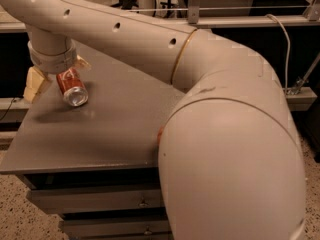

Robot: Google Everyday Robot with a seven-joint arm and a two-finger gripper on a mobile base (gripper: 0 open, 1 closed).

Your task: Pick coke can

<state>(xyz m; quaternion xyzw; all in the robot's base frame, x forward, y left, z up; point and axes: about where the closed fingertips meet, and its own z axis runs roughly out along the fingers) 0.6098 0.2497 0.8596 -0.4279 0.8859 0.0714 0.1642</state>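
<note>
Your arm (215,134) fills most of the view. Its pale elbow bulges across the right half, and the upper link runs along the top to the far left. It hides the right side of the table and part of the front edge.

The grey table (115,129) sits under it, with drawers (100,201) below the top. You can see the left edge running diagonally from the far-left corner toward you, and the front edge as far as the elbow. From the middle of the tabletop down to the front-left corner the surface is bare. Beyond the far edge a metal rail (240,21) crosses the view, and a cable (282,44) hangs at the right. Speckled floor (12,219) shows at the lower left.

Your gripper (58,78) hangs from the wrist over the far-left part of the table, pointing down. Its fingers are spread apart and grip nothing. The left finger (36,84) is right at the table's left edge, with a gap between it and the can. Only the tip of the other finger shows, just beside the can's far end.

The coke can (71,87) lies on its side on the tabletop between the two fingers, with one silver end turned toward you. It is near the left edge and well back from the front edge.

A thin red sliver (160,134) shows at the elbow's left rim. You cannot tell what it is.
</note>
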